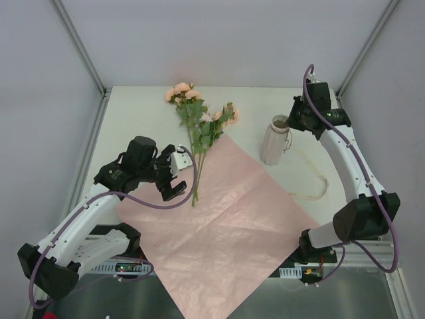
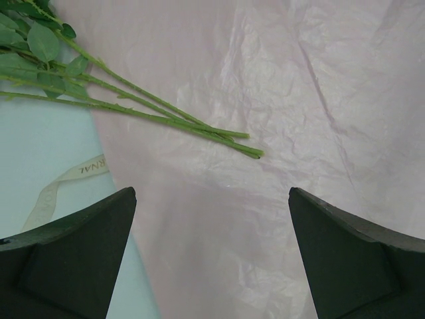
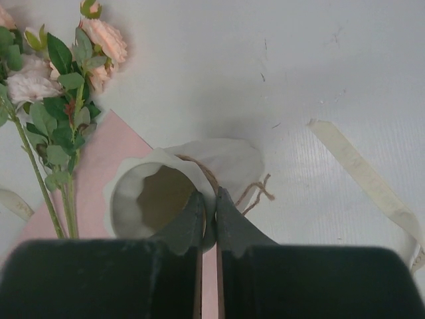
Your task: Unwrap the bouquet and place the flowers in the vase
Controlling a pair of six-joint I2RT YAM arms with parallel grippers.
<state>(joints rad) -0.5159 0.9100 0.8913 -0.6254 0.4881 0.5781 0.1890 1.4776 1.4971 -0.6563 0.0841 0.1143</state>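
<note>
Flowers (image 1: 199, 126) by worktop's far edge: light, thin bendy stems, so we'd grip the bunched stems low. Left gripper (image 2: 211, 199) gapes wide; right gripper (image 3: 207, 199) pinches vase (image 3: 232, 163) rim.

The flowers (image 2: 44, 41) show only stems and leaves in the left wrist view; the blooms run off its top corner. The ribbon (image 2: 86, 168) slips behind a finger (image 2: 73, 266) of the left gripper (image 2: 212, 193), its print half hidden. The jaws of the right gripper (image 3: 207, 203) cover the near rim of the vase (image 3: 226, 163); they pinch it. The pink paper (image 1: 226, 226) runs off the top view's bottom edge.
</note>
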